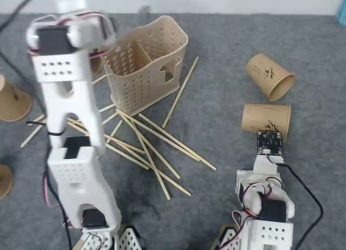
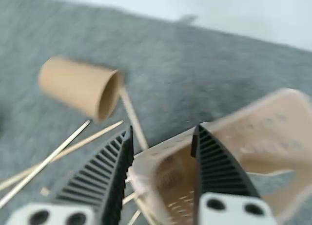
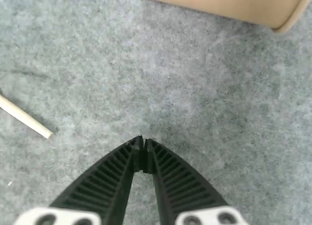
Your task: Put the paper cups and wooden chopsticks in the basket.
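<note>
The beige slotted basket (image 1: 146, 63) stands at the back middle of the grey mat, with several wooden chopsticks (image 1: 154, 144) scattered in front of it. My left gripper (image 2: 163, 137) is open at the basket's left side, and the corner of the basket (image 2: 253, 132) rim lies below its fingers. Just beyond it, a paper cup (image 2: 80, 86) lies on its side. Two more paper cups (image 1: 270, 76) (image 1: 266, 120) lie on the right. My right gripper (image 3: 143, 140) is shut on nothing, low over the mat just short of the nearer cup (image 3: 229, 3).
Two further paper cups (image 1: 13, 101) (image 1: 4, 179) sit at the left edge. A chopstick end (image 3: 24, 119) lies near my right gripper. The left arm (image 1: 70, 125) hangs over the left chopsticks. Bare mat lies between the chopsticks and the right cups.
</note>
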You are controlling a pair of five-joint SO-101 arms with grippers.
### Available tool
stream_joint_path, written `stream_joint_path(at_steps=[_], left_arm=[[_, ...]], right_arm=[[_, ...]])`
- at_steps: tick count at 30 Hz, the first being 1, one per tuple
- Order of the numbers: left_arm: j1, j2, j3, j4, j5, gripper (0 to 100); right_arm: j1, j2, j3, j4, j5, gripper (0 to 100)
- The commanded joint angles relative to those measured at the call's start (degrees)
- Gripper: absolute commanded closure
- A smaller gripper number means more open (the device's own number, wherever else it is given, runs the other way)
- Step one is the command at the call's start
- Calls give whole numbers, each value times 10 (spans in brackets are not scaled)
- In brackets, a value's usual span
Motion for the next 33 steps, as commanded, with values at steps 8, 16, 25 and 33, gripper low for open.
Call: stream_joint_path(at_steps=[8, 16, 25, 33], left_arm=[[-17, -207, 167, 20, 14, 824], [31, -336, 412, -14, 14, 824], [32, -250, 415, -92, 15, 824], [59, -203, 408, -169, 11, 871]], right_arm=[[8, 3, -6, 0, 8, 992], [8, 3, -6, -1, 8, 992], [8, 3, -6, -1, 8, 992], [9, 3, -6, -1, 8, 992]])
